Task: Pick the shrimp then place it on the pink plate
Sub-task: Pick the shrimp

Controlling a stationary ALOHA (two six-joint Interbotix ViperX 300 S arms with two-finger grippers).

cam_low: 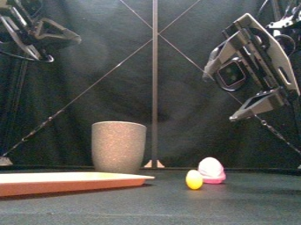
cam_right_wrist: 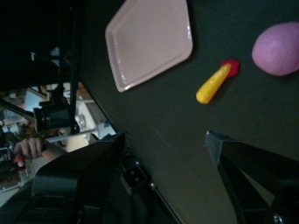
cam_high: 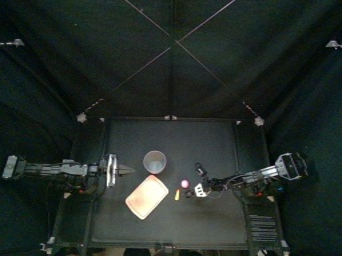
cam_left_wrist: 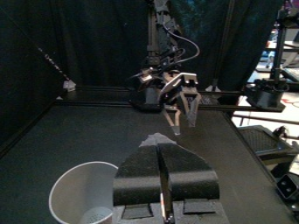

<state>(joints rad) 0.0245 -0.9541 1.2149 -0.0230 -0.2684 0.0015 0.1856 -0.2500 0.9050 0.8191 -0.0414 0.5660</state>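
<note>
Shrimp (cam_right_wrist: 215, 82) down on the black table (cam_low: 259, 204), not on the pink plate (cam_right_wrist: 146, 39): yellow, slim, with a red end in the right wrist view, lying flat just off the plate's right edge with a strip of bare table between. Touches no gripper. Pink plate flat on the table, toward the front and a little left of centre, angular in outline with a raised rim. Just beside the shrimp, to the right and a little further back, a rounded pink toy (cam_right_wrist: 278, 48) with a paler top; near the shrimp but apart from it in the right wrist view. Behind the plate, toward the table's middle, a grey speckled cup (cam_low: 119, 145), upright, mouth open upward, apart from plate and toys alike. Right gripper (cam_right_wrist: 163, 142) up in the air, well above the table and to the right of the two toys, tilted down toward shrimp and plate; jaws apart and empty. Comes in from the right in the top view and hangs high at the right of the front view. Left gripper (cam_left_wrist: 165, 157) raised too, just to the left of the cup, pointing across the table toward the other arm; jaws pressed together, clamped on nothing. Looks over the cup's rim in the left wrist view, clear of it.
</note>
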